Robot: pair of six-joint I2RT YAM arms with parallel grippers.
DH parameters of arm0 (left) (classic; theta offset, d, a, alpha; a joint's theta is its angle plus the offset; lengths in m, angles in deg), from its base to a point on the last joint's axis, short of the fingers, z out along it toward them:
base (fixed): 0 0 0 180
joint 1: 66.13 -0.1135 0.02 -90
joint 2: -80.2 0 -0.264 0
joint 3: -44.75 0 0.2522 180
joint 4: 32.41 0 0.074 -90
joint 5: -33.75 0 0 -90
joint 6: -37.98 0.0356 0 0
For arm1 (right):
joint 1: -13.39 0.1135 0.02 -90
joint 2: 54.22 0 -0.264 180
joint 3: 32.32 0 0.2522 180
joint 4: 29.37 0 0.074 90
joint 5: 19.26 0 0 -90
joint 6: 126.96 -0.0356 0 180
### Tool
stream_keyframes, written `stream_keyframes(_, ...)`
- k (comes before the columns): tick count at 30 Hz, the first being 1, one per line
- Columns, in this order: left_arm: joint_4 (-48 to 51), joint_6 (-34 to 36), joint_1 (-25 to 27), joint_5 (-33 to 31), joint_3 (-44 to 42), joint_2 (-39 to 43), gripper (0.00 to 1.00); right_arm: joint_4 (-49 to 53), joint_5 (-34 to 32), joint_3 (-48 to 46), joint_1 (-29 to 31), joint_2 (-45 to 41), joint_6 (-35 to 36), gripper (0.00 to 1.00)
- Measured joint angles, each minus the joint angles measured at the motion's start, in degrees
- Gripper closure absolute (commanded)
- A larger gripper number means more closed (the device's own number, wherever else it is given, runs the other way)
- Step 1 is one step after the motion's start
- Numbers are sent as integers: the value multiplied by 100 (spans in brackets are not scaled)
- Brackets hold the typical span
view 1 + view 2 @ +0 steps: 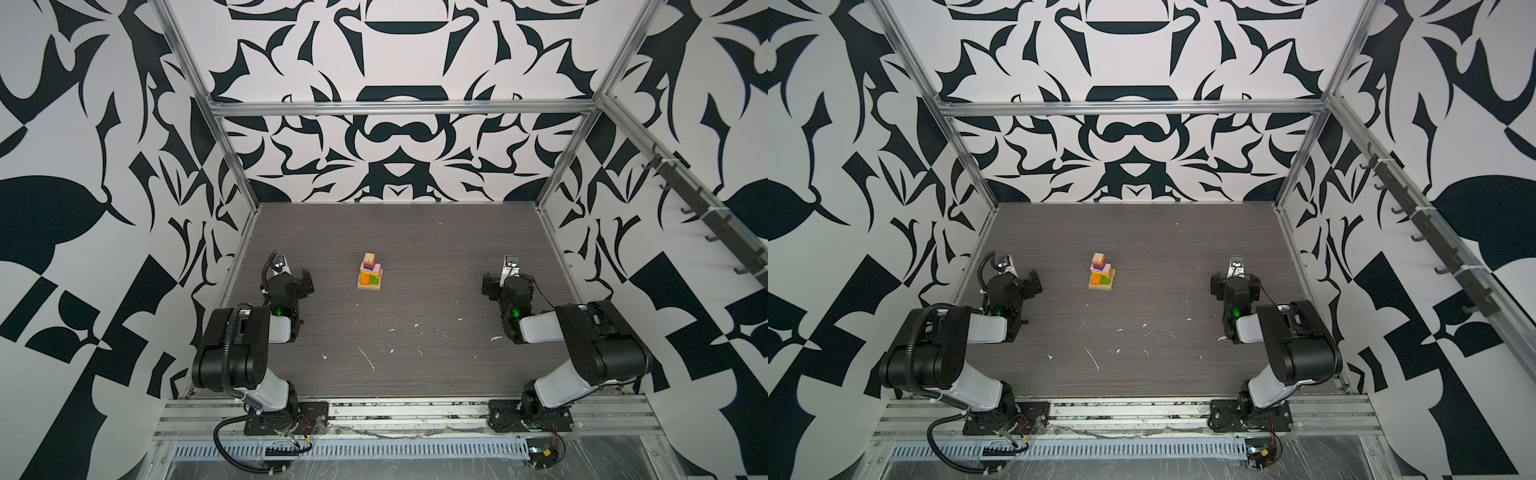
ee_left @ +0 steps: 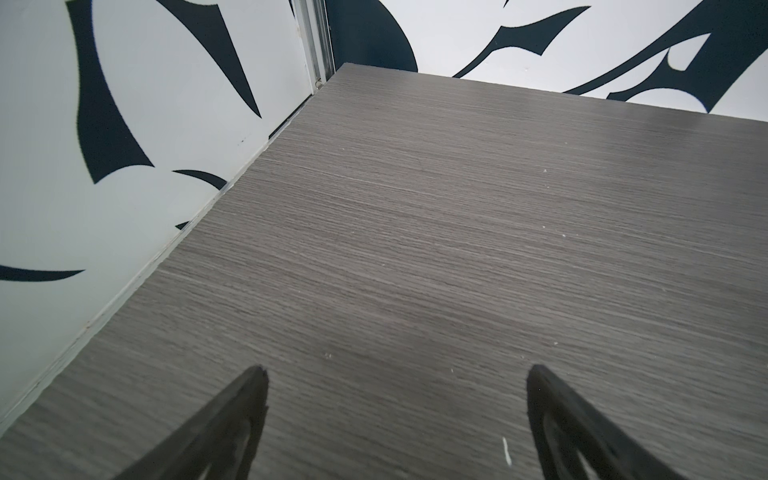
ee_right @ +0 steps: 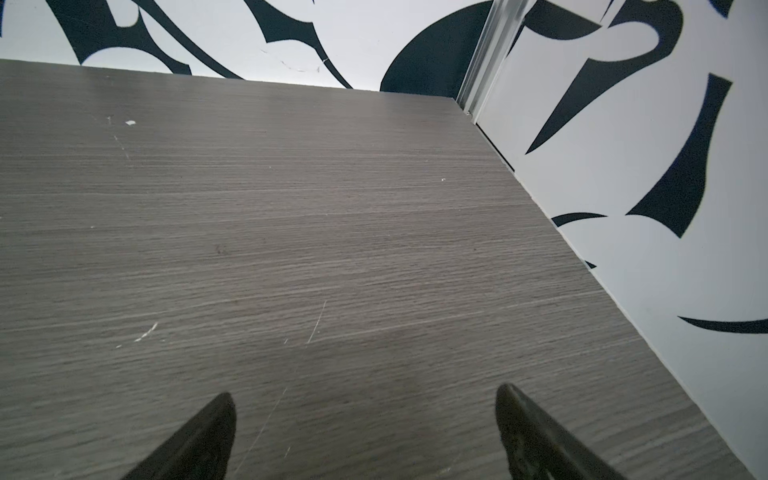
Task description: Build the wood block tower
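While folded low, elbows up, well apart from the tower (image 1: pixel 369 272): pointing at bare table (image 2: pixel 415 208) with left gripper (image 2: pixel 397 370) splayed wide, empty; same with right gripper (image 3: pixel 365 390).

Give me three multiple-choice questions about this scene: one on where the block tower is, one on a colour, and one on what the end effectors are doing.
1. Where does the tower stand on the table?
A. In the far left corner
B. Around the middle
C. At the front edge

2. What colour is the top block?
A. Blue
B. Green
C. Plain tan

3. How are the left end effector and right end effector?
A. Both open and empty
B. Both shut on blocks
C. One open, one shut

Answers:
1 B: both top views show it mid-table.
2 C: bare wood caps the tower.
3 A: each wrist view shows jaws spread apart over bare table.
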Motion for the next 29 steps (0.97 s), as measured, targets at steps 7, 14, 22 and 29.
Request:
stream_keyframes(7, 0, -2, 0, 0, 0, 0, 1, 13, 243, 0, 72, 0, 90, 1)
stream_keyframes(14, -2, -2, 0, 0, 0, 0, 0, 17, 328, 0, 74, 0, 111, 0)
stream_keyframes(22, -2, -2, 0, 0, 0, 0, 0, 20, 350, 0, 72, 0, 111, 0)
stream_keyframes(29, -7, -2, 0, 0, 0, 0, 1, 105, 487, 0, 22, 0, 94, 0)
